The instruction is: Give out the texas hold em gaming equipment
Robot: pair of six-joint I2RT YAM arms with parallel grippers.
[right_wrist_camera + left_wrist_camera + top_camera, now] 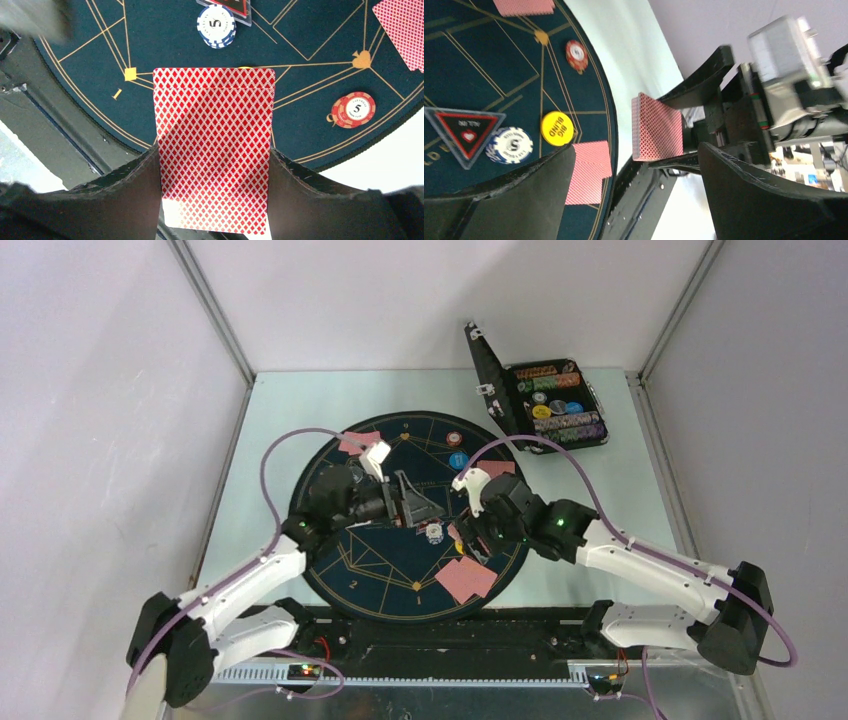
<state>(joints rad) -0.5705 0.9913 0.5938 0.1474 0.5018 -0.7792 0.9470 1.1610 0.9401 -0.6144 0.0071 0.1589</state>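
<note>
Dealing's partway there! The right gripper (214,152) is clamped on the deck of cards (215,120), held over the mat (370,580). The left gripper (636,150) gapes wide, holding nothing. Already down are three card piles (465,580), one triangular All In marker (466,132), one yellow Big Blind disc (557,128), one white-blue chip (434,533), one blue disc (458,461) and two red chips (353,109). With the deck that thick, I'd say more deals remain.
</note>
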